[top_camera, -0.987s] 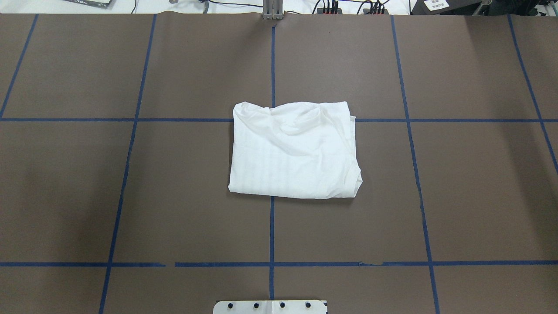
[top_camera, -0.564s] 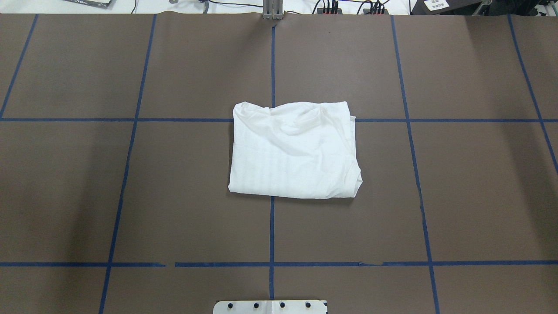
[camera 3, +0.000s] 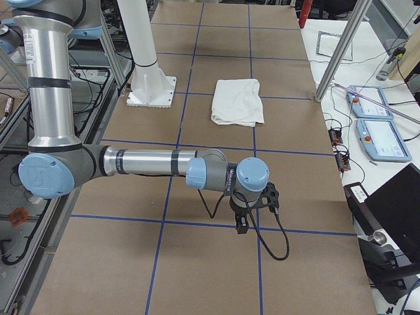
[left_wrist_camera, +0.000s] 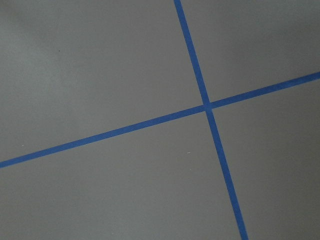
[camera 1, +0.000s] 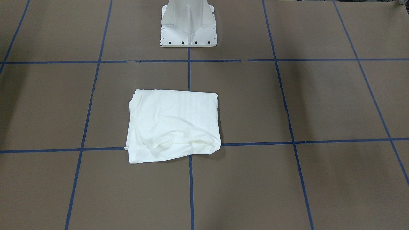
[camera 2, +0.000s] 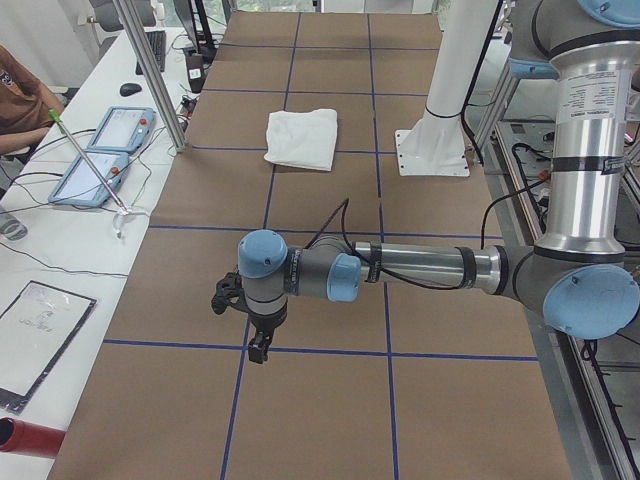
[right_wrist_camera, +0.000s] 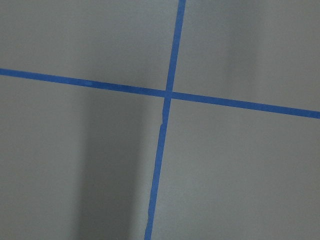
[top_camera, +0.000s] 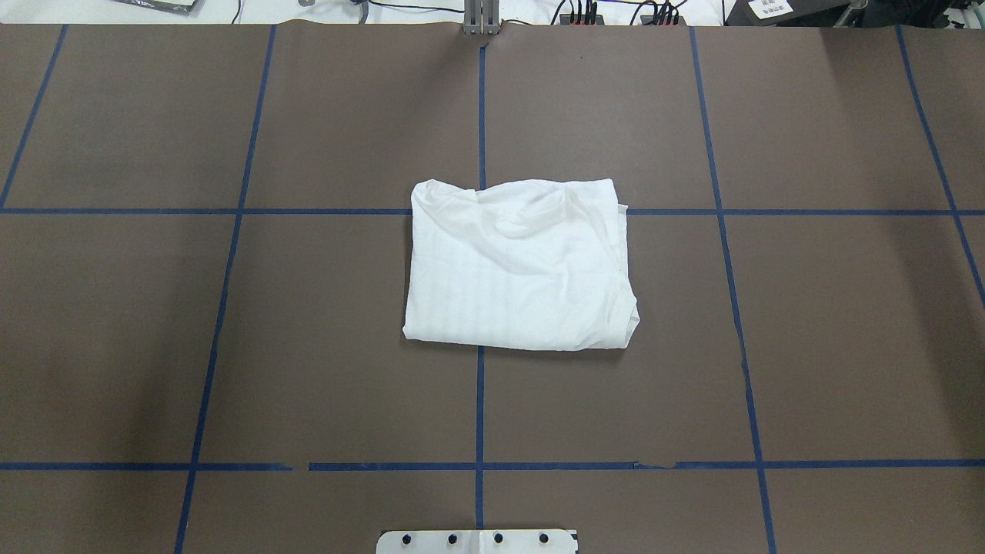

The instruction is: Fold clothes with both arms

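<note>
Over the table (top_camera: 846, 346), left arm (camera 2: 420, 268) and right arm (camera 3: 144, 162) level, outstretched.

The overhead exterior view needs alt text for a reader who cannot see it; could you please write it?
A white T-shirt, folded into a rough rectangle, lies at the centre of a brown table marked with a grid of blue tape lines. The white base plate shows at the bottom edge.

The T-shirt (top_camera: 519, 265) is soft white cloth, lightly creased. The table (top_camera: 846, 346) wears matt brown paper marked with smooth blue tape (top_camera: 479, 400); the pedestal (camera 1: 189, 28) is faintly glossy white metal.
</note>
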Robot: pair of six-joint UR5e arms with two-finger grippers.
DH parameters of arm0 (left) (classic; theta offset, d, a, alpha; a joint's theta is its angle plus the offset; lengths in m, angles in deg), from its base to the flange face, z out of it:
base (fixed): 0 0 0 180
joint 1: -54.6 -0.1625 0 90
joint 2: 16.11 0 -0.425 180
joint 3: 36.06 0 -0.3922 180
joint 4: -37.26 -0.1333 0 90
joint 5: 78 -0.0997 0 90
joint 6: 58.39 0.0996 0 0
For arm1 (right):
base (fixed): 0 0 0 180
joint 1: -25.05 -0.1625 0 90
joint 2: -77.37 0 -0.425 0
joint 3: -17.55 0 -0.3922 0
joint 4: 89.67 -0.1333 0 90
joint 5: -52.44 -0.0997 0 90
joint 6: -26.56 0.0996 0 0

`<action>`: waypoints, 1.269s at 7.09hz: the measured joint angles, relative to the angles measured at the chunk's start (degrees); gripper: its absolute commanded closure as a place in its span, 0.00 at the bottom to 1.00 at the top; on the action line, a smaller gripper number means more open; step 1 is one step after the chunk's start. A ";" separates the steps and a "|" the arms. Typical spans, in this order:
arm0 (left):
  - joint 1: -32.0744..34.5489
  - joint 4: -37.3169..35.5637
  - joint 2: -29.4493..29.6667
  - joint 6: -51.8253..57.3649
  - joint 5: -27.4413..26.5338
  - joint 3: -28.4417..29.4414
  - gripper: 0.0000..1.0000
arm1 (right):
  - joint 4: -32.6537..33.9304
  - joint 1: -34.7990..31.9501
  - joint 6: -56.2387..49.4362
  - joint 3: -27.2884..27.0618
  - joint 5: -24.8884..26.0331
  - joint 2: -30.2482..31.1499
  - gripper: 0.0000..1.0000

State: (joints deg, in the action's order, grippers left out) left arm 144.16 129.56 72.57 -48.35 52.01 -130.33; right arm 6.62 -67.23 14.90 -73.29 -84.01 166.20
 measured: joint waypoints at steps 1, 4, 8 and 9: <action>0.00 -1.12 -0.20 0.08 0.32 -0.56 0.01 | -0.10 0.00 0.97 -0.03 0.07 0.02 0.00; 0.00 -1.24 -0.81 0.26 1.01 -0.75 0.01 | -0.22 0.00 1.61 -0.03 0.41 0.03 0.00; 0.07 -1.16 -1.40 -6.45 3.30 -0.87 0.01 | -0.22 0.00 1.64 0.01 0.56 -0.05 0.00; 0.09 -1.10 -1.51 -8.38 3.49 -0.95 0.01 | -0.22 0.00 1.64 0.02 0.62 -0.05 0.00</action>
State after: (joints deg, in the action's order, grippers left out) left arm 144.24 128.46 71.06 -56.74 55.51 -131.29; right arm 6.39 -67.23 16.54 -73.27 -83.40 166.15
